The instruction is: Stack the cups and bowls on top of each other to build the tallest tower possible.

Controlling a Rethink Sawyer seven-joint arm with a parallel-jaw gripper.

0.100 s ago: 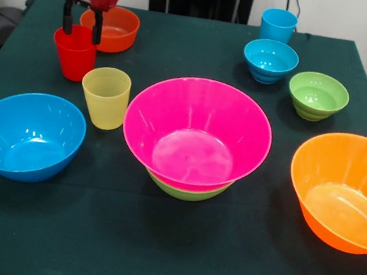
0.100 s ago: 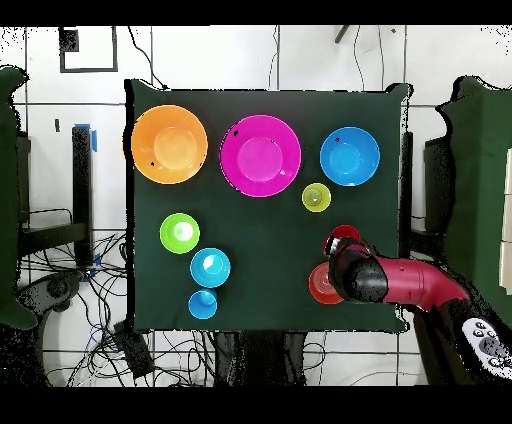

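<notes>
My gripper (image 1: 82, 34) hangs open at the far left, its two black fingers (image 1: 98, 28) down at the rim of the red cup (image 1: 74, 57); whether they touch it I cannot tell. Overhead, the gripper (image 2: 345, 258) sits at the red cup (image 2: 343, 236). The yellow cup (image 1: 105, 97) stands just in front of the red one. In the middle, the large pink bowl (image 1: 196, 136) rests nested in a green bowl (image 1: 186, 191). The light blue cup (image 1: 279, 24) stands at the back, right of centre.
A medium blue bowl (image 1: 26, 134) lies at the near left and a large orange bowl (image 1: 343, 191) at the near right. A small blue bowl (image 1: 270, 61) and small green bowl (image 1: 318, 96) sit at the right. The small orange bowl (image 1: 111, 28) is behind the gripper.
</notes>
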